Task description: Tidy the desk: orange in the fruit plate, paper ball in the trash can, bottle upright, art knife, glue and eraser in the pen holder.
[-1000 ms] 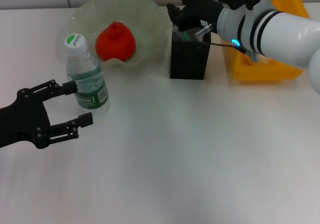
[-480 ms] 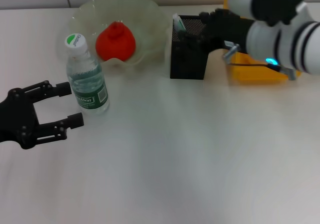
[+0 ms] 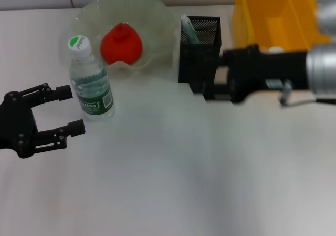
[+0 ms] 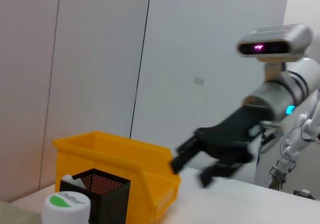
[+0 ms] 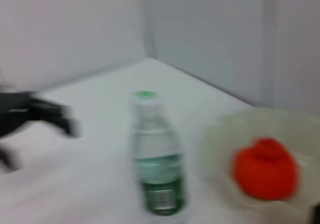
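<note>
Not much else here, just a plain white worktop [image 3: 173,183] with a smooth, slightly shiny surface. Behind it there's a pale grey wall [image 4: 200,59] made of flat panels, with thin dark vertical seams between them.

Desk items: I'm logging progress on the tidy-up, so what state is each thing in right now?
orange: lying in the fruit plate.
bottle: upright, capped, on the table.
pen holder: upright, a white and green item sticking out.
trash can: upright, a white item partly visible inside.
left gripper: open, beside the bottle, holding nothing.
right gripper: raised just to the right of the pen holder, blurred.
</note>
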{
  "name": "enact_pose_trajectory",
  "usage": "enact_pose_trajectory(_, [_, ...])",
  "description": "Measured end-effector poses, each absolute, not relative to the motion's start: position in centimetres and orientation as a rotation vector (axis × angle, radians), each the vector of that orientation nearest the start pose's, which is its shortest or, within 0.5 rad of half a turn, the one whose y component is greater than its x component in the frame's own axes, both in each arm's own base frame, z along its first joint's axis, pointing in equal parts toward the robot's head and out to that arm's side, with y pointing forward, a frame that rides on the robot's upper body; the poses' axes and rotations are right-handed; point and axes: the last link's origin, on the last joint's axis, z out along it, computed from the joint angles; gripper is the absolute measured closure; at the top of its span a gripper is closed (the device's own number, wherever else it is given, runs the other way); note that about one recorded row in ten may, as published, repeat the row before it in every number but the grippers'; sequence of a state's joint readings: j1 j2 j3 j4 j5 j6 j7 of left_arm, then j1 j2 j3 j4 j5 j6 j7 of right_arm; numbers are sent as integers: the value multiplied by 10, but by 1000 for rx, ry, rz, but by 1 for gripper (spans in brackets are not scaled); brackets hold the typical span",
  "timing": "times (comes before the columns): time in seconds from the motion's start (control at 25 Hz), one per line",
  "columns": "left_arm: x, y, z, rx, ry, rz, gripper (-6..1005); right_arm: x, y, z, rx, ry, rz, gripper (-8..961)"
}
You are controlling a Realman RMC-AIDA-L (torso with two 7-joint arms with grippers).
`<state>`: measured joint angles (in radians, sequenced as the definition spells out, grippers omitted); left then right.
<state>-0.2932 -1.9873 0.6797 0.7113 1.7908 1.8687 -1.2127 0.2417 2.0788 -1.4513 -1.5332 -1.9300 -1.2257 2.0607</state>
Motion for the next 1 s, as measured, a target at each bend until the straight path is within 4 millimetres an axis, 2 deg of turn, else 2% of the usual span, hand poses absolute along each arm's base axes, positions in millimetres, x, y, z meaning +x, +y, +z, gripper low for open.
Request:
enact_pose_trajectory(0.16, [-301, 256, 63, -2672, -421, -917, 187, 184, 299, 12, -2798, 352, 617, 326])
enact_pose_trajectory(0.28, [-306, 255, 65, -2692, -434, -895, 187, 207, 294, 15, -2820, 353, 755, 324])
enact_pose_trajectory(0.48, [-311, 252, 69, -2736, -483, -864, 186, 232, 285, 18, -2842, 329, 882, 319])
enact_pose_trajectory(0.84, [-310, 256, 68, -2800, -551, -828, 186, 245, 282, 16, -2918, 362, 792, 311])
enact_pose_trajectory(1.0, [-307, 258, 65, -2821, -540, -817, 186, 247, 283, 16, -2915, 371, 780, 244])
